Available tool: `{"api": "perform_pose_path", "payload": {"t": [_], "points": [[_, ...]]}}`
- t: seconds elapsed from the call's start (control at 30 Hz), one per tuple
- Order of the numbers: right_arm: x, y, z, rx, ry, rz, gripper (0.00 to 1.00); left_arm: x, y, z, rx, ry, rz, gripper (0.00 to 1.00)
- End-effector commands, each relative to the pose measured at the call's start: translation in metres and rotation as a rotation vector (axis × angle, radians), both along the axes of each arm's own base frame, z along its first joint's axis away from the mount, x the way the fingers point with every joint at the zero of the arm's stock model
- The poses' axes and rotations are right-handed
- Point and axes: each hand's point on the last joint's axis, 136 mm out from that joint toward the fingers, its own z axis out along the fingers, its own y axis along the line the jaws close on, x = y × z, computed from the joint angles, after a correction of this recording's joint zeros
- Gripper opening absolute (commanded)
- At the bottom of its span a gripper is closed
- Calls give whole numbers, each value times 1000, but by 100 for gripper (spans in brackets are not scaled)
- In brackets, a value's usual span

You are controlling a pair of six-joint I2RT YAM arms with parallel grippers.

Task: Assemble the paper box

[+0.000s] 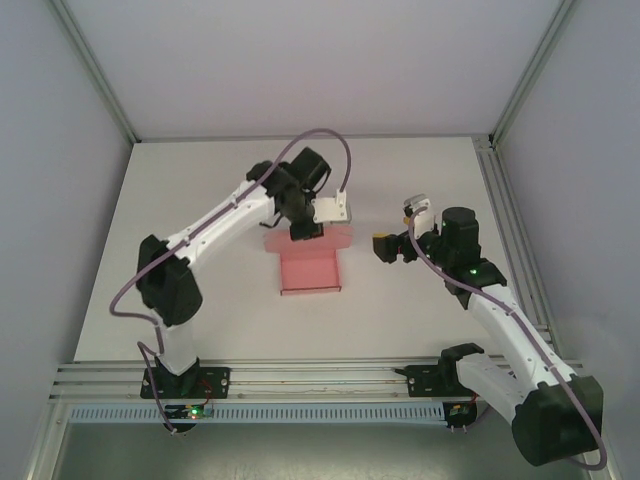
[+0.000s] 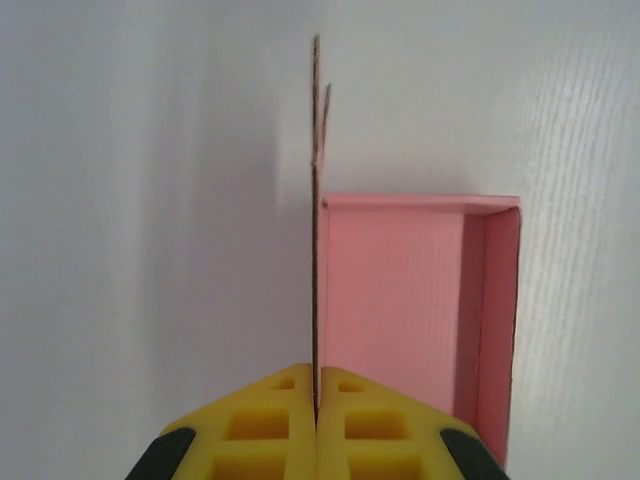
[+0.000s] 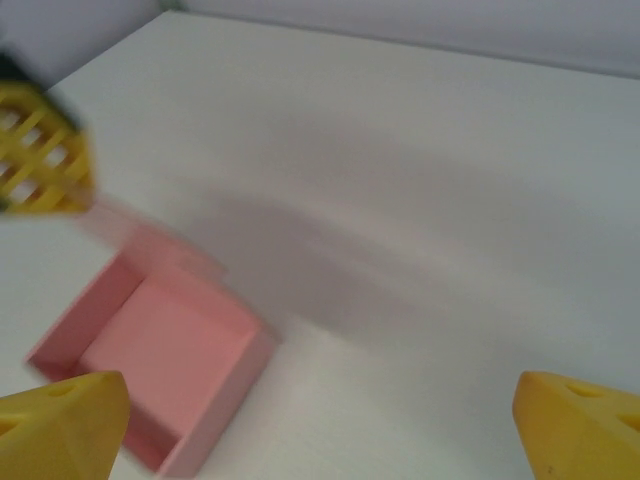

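From above, the box lies open-topped on the table, near its middle and between the two arms. The left gripper is down at the box's far edge, on the pink flap there. That flap looks like the lid, so the step in hand is likely folding it over the tray. The right gripper hovers just right of the box, apart from it and holding nothing. It seems placed to steady a wall or tuck a tab when needed.

At the left wrist, the left gripper is pinched fully together on the flap. The flap is seen edge-on, a thin line running straight away from the fingers. Gripping it at the free edge should give leverage about the crease. The tray of the box lies just right of the flap, walls up, inside bare.

At the right wrist, the right gripper has its jaws spread wide, fingertips in the lower corners with the box's near corner beside the left one and bare table across the rest of the gap. The box lies lower left, blurred. The left gripper is at upper left, over the box's far end.
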Motion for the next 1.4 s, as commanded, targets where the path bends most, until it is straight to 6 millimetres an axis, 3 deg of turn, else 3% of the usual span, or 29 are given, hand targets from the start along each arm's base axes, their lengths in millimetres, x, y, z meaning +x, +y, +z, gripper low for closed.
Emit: {"api": "perform_pose_path", "payload": {"t": [0.0,0.07,0.23,0.3,0.43,0.53,0.67,0.77,0.83,0.93,1.0,1.07,1.13,1.23,1.37], "points": [[-12,20,-5,-10,-16,173,97,-25,2,2,2,100,-183,4],[-9,20,-9,-45,-18,177,97,-22,0,5,-8,74,-183,12],[0,24,-17,-172,-72,208,98,-19,5,18,-43,-24,-143,80],[0,31,-22,-227,-93,277,98,-9,15,21,-44,-98,-52,100],[11,37,-30,-289,-51,310,95,19,62,13,-20,-203,207,100],[15,47,-38,-313,-6,337,92,21,93,1,-54,-149,328,100],[10,68,-52,-350,23,412,90,24,100,-25,-67,-137,337,100],[22,73,-60,-372,66,373,84,33,98,-33,-78,-100,364,96],[29,75,-63,-389,97,351,78,41,98,-37,-70,-84,384,86],[38,75,-63,-397,115,317,60,47,95,-44,-57,-50,395,64],[42,74,-62,-406,117,297,42,47,92,-47,-64,-21,393,50],[45,73,-61,-415,121,271,21,47,90,-47,-77,-11,398,29],[45,74,-60,-417,132,268,8,47,88,-45,-85,-12,408,13],[45,77,-58,-427,132,249,0,46,86,-39,-112,-12,423,10],[53,80,-48,-437,114,157,0,62,83,-23,-157,-84,536,9]]}}
